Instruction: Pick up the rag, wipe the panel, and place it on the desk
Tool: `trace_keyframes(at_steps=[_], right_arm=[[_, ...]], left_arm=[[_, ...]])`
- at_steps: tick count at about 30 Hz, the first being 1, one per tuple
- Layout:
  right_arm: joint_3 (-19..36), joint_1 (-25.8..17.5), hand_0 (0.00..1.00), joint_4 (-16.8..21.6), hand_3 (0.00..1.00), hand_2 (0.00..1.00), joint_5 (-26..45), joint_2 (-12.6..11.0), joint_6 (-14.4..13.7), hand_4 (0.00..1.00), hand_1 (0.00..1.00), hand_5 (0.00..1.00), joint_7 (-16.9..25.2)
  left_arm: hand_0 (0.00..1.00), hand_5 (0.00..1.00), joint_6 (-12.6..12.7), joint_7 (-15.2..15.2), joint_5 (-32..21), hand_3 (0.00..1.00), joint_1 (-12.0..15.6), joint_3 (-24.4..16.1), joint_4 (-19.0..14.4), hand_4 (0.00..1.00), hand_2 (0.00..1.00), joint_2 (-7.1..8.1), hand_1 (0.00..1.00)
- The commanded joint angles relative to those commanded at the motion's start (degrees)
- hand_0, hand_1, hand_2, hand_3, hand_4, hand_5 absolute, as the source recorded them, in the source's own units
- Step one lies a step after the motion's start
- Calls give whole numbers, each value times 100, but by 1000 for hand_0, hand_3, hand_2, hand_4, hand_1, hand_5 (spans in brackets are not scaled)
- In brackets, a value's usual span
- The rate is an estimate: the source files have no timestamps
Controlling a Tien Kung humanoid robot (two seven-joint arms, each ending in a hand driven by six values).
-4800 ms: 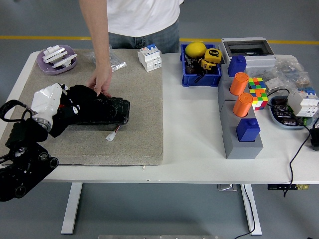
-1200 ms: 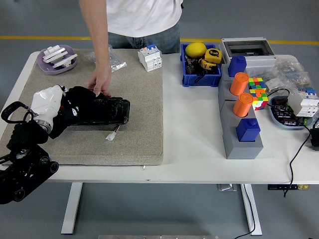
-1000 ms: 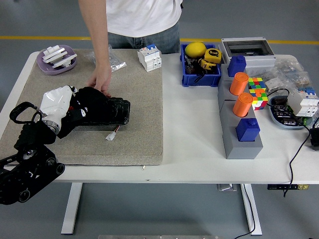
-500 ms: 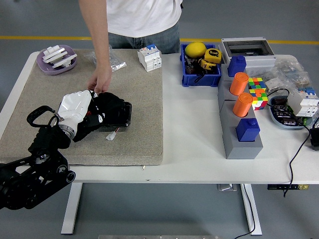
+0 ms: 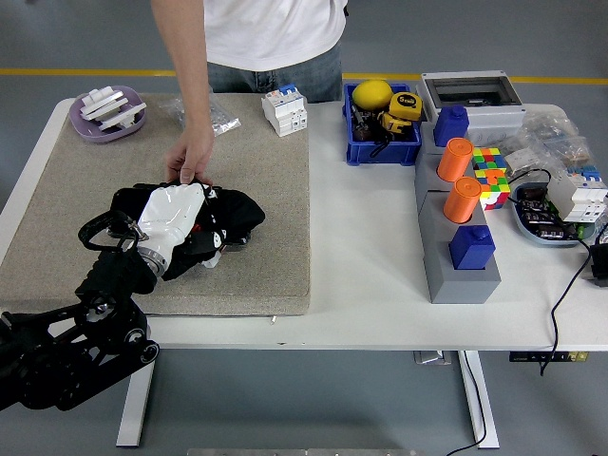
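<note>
Left hand: the left hand (image 5: 176, 220) reaches in from the lower left, white-shelled, pressed down on the black rag (image 5: 233, 211); its fingers are buried in the dark cloth, so whether they are curled round it cannot be told.
Right hand: not in view.
Rag: bunched black cloth under and just right of the robot's palm, lying over the panel on the tan mat (image 5: 275, 190).
Panel: the black panel (image 5: 128, 198) is almost wholly covered; only a dark edge shows at the left of the rag, and a small white connector (image 5: 211, 261) pokes out below.
Person: stands at the far side; one hand (image 5: 190, 160) comes down with fingertips touching the panel's far edge, apparently steadying it.
Step in hand: judged to be the wiping pass, with rag on panel and placing on the counter (image 5: 370, 237) not yet done.
Risk, slip: black on black hides where cloth ends and panel begins; a loose hold could let the rag stay behind as the palm slides on.
Risk, panel: sideways pressure may shove the panel along the mat if the person's touch is light.
Risk, contact: the robot's knuckles sit just beside the person's fingers; a stroke toward the far side could strike them.
Risk, snag: the connector's wire could catch in the cloth.
</note>
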Motion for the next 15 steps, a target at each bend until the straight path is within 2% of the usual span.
trace_keyframes(at_steps=[15], right_arm=[[-46, -17, 710, -3, 639, 695, 69, 19, 1, 998, 698, 542, 29]], left_arm=[[334, 2, 14, 42, -10, 499, 117, -344, 260, 482, 471, 93, 161]])
